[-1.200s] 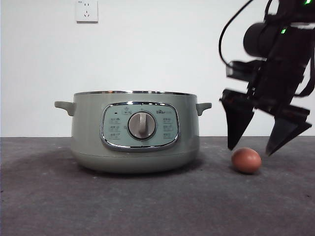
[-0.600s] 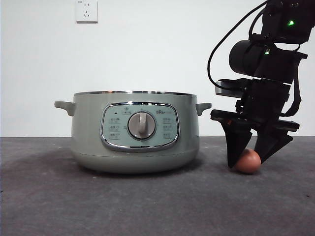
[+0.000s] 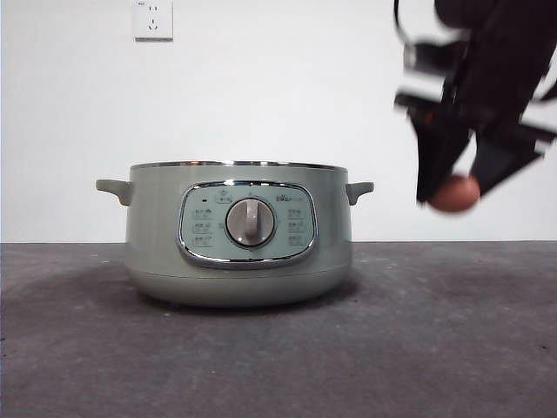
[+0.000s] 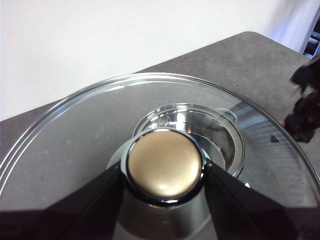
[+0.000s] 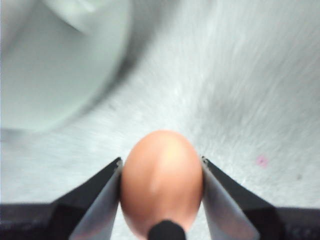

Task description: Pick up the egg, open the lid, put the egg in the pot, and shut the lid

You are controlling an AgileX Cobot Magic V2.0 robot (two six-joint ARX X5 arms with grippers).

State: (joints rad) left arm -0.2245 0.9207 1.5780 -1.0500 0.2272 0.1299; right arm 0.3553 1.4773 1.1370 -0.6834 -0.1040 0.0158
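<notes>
The pale green pot (image 3: 239, 235) stands on the table with no lid on it in the front view. My right gripper (image 3: 454, 197) is shut on the brown egg (image 3: 454, 193) and holds it in the air to the right of the pot, about level with its rim. In the right wrist view the egg (image 5: 161, 185) sits between the jaws of that gripper (image 5: 161, 162), with the pot (image 5: 55, 60) blurred beside it. My left gripper (image 4: 163, 172) is shut on the pale knob (image 4: 164, 164) of the glass lid (image 4: 75, 135). The pot (image 4: 200, 120) shows small through the glass.
The dark grey table (image 3: 278, 366) runs back to a white wall with a socket (image 3: 153, 19). The right arm (image 4: 305, 107) shows blurred at the edge of the left wrist view.
My right gripper came down over the egg on the table, shut on it and lifted it up to about the pot's rim height. The pot has not moved.
</notes>
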